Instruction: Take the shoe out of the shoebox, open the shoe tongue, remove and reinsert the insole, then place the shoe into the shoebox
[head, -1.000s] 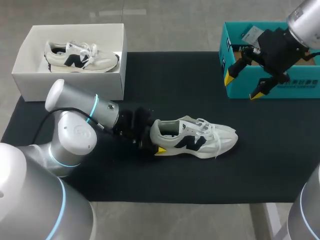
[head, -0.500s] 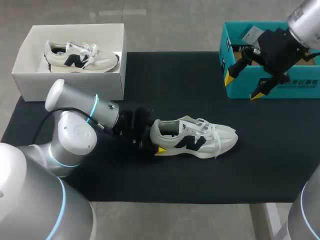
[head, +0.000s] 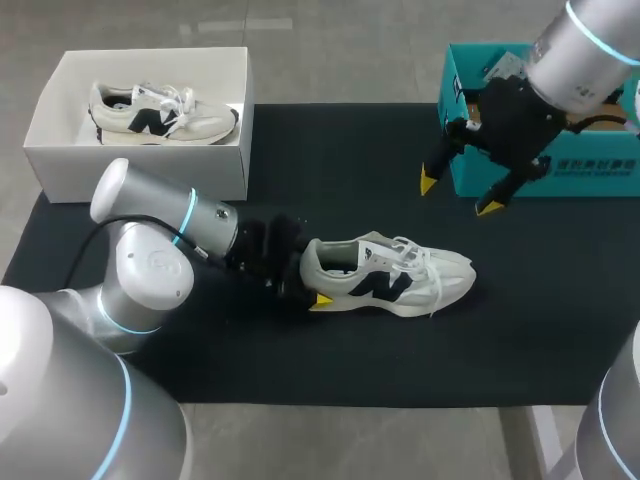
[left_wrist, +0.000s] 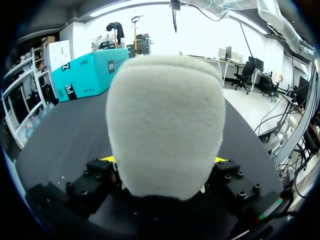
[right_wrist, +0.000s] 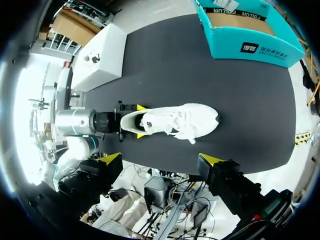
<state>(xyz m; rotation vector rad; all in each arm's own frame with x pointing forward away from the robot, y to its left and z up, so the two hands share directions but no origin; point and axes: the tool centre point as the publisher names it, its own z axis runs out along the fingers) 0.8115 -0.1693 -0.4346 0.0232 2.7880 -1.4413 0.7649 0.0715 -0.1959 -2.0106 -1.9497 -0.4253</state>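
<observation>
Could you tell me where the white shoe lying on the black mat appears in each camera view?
Head view: the white shoe lies mid-mat, toe toward the view's right.
Left wrist view: its heel sits between the left gripper's fingers.
Right wrist view: it lies on the mat ahead of the right gripper.
Shared landmark: the teal box, beyond the shoe's toe in both wrist views.

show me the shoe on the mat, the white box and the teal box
shoe (head: 392, 283): head view, on its side panel
white box (head: 130, 172): head view, on its front wall
teal box (head: 592, 176): head view, on its front wall
</observation>
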